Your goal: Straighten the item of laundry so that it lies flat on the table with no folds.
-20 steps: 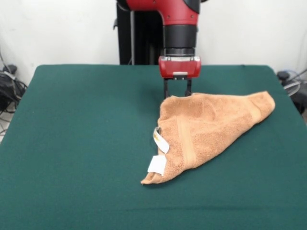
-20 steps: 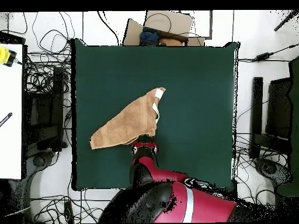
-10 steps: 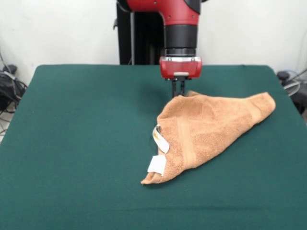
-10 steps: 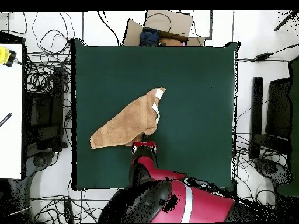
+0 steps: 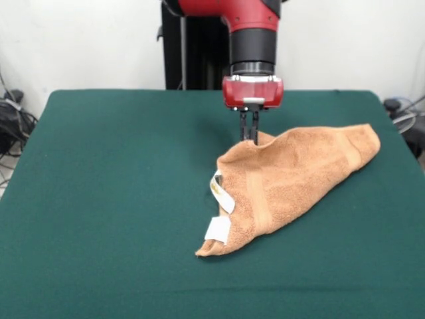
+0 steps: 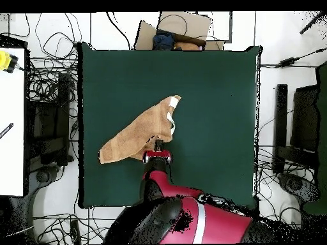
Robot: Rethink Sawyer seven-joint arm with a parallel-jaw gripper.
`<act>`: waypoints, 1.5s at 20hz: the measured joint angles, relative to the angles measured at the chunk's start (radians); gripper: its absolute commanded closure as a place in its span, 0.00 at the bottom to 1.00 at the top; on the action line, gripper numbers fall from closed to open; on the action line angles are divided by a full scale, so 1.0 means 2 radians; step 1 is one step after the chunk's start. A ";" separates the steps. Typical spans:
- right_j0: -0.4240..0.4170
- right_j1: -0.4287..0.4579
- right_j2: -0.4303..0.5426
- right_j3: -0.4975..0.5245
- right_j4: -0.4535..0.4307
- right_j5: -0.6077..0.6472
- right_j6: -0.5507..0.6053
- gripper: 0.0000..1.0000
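Lifted a touch since a second ago, gripper (image 5: 250, 135) now pinched shut on the far edge of the towel (image 5: 292, 176), where a second back stood spread open just behind that edge. Pulled up into a small peak right under the gripper, that bit of cloth, with the rest of the towel sloping away below it and resting on the green desk (image 5: 106, 199). Seen from the front: folded into a rough triangle, one long corner reaching off to the right of the gripper, another corner pointing down and toward the camera, well below the gripper. Two small white tags (image 5: 220, 211) showing at the left edge, below and a little left of the gripper, one curled, one lying flat against the cloth. Woven band running down the fold, straight beneath the gripper. Shifted slightly too, the towel's top edge, drawn in toward the gripper compared with before. From overhead: gripper (image 6: 157, 148) at the towel's (image 6: 137, 134) lower edge, cloth stretching up and away from it on a diagonal, tagged corner above and right of the gripper, blunt end off to its left. Folds plainly there, towel doubled over on itself. Bare green desk (image 6: 211, 96) on every side of the gripper beyond the cloth.
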 measured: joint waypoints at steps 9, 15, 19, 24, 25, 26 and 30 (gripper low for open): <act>0.022 -0.004 -0.004 -0.006 0.002 0.002 0.000 1.00; 0.040 -0.012 -0.005 -0.011 0.009 0.020 0.000 1.00; 0.054 -0.025 -0.008 -0.015 0.026 0.053 0.000 1.00; 0.076 -0.040 -0.024 -0.023 0.057 0.124 0.000 1.00; 0.079 -0.042 -0.027 -0.025 0.060 0.137 0.000 1.00; 0.082 -0.046 -0.029 -0.029 0.063 0.155 0.000 1.00; 0.095 -0.060 -0.038 -0.047 0.069 0.239 0.000 1.00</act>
